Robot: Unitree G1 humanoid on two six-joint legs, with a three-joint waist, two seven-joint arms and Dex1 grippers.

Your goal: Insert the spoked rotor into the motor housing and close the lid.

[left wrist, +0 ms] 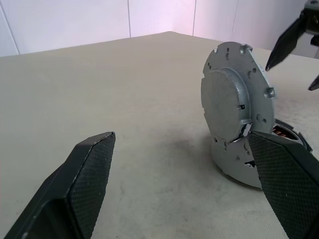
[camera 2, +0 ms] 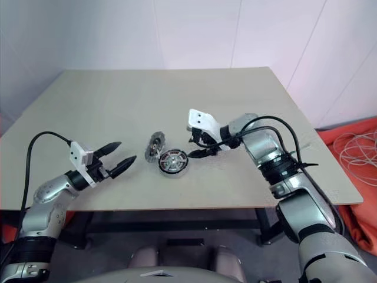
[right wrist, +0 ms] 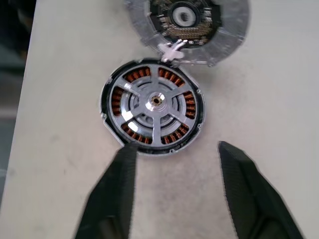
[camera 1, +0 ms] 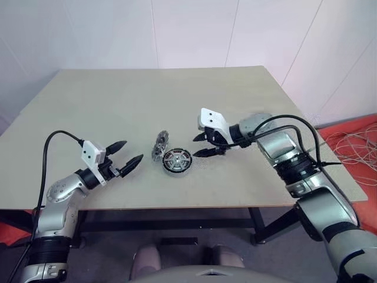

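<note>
The motor housing [right wrist: 190,105] lies flat near the table's front middle, its copper windings showing around the edge. The spoked rotor [right wrist: 156,102] sits inside it, silver spokes and hub facing up. The lid [camera 1: 159,146] stands tilted up on edge at the housing's far left side, joined to it by a small hinge. My right gripper [camera 1: 197,146] hovers open just right of the housing, holding nothing. My left gripper [camera 1: 133,150] is open and empty a short way left of the lid, pointing toward its plain back [left wrist: 232,99].
The beige table [camera 1: 118,100] stretches far behind the motor. Its front edge runs close below both grippers. A tangle of white cables [camera 1: 353,138] lies on the red floor off the table's right side.
</note>
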